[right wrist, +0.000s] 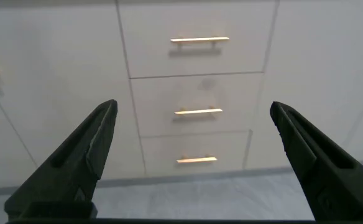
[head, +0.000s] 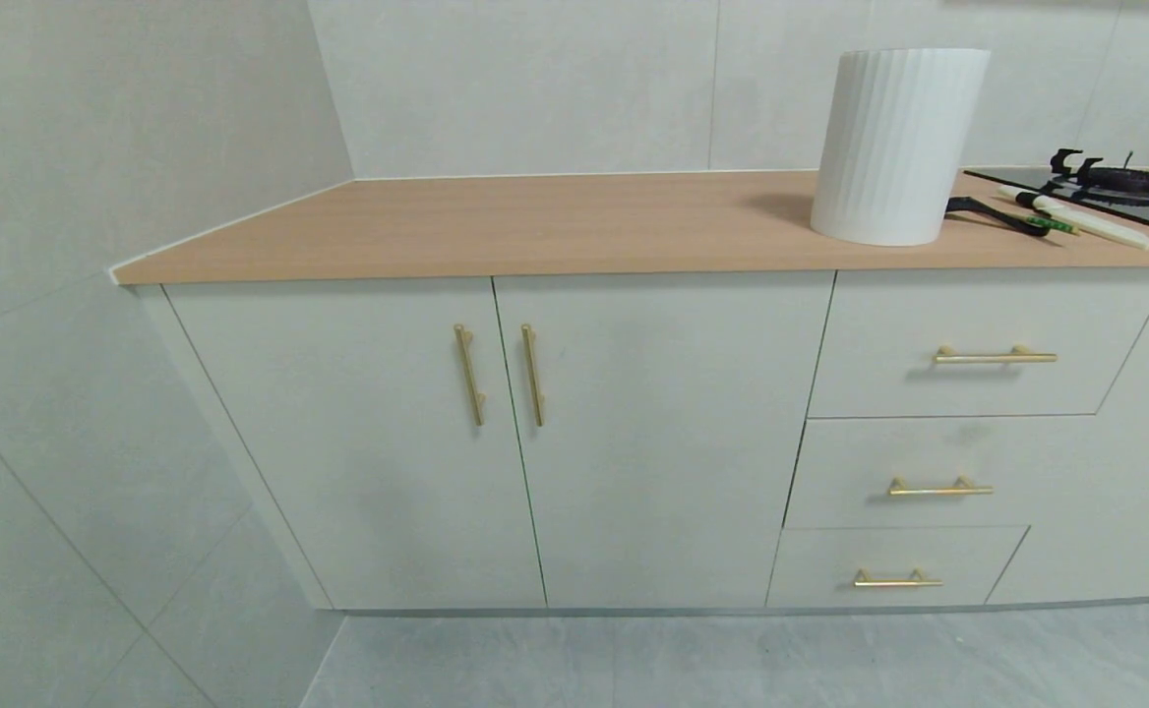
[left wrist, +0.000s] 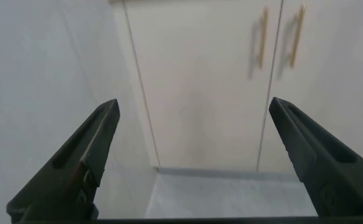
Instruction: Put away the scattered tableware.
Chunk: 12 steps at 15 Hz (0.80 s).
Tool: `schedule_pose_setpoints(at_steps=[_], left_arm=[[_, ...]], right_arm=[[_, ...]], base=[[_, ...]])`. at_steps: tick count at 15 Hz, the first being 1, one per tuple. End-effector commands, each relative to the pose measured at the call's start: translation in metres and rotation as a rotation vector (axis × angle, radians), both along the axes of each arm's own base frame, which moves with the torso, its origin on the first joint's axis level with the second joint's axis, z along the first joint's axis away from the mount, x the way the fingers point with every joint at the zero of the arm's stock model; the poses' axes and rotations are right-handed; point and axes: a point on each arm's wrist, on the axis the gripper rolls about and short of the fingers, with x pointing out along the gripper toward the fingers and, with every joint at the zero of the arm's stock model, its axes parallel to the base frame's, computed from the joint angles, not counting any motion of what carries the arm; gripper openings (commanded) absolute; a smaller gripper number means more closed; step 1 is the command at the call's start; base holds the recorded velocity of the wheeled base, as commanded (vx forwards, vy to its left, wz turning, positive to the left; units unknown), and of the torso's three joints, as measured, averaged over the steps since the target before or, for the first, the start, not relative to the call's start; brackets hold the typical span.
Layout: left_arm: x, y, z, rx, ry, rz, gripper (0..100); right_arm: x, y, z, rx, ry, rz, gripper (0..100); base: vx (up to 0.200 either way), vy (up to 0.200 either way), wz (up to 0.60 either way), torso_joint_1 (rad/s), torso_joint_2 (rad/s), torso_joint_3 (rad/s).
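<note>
Scattered utensils lie on the wooden counter (head: 535,221) at its right end: a black-handled utensil (head: 993,213), a white-handled one (head: 1091,221) and a small green-marked piece (head: 1052,224). A tall white ribbed container (head: 897,146) stands just left of them. My left gripper (left wrist: 194,118) is open, low in front of the double cabinet doors (left wrist: 231,81), holding nothing. My right gripper (right wrist: 194,118) is open too, facing the drawer stack (right wrist: 197,93), also with nothing in it.
A black gas hob (head: 1125,182) sits at the counter's far right. Below are two cabinet doors with gold handles (head: 501,374) and three drawers (head: 958,354). A tiled wall (head: 92,197) closes the left side; grey floor (head: 732,659) runs along the cabinet.
</note>
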Motion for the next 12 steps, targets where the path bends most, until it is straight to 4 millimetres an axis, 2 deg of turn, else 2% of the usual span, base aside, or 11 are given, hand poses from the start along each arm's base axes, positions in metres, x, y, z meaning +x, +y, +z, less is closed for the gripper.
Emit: schedule_pose_setpoints(at_steps=[1,4,12], left_arm=[[0.011,-0.001,-0.026,0.002,0.045,-0.03,100],[0.011,-0.002,-0.029,-0.009,0.071,-0.094,100],[0.011,-0.003,-0.033,-0.035,0.109,-0.143,100]], right_arm=[[0.012,0.002,-0.026,-0.011,0.03,0.084,100],[0.013,0.003,-0.039,-0.016,0.154,0.11,100],[0.013,0.003,-0.038,-0.014,0.139,0.118,100]], base=[[0.0,0.0,0.0,0.0,0.0,0.0],[0.0,0.0,0.0,0.0,0.0,0.0],[0.0,0.0,0.0,0.0,0.0,0.0]])
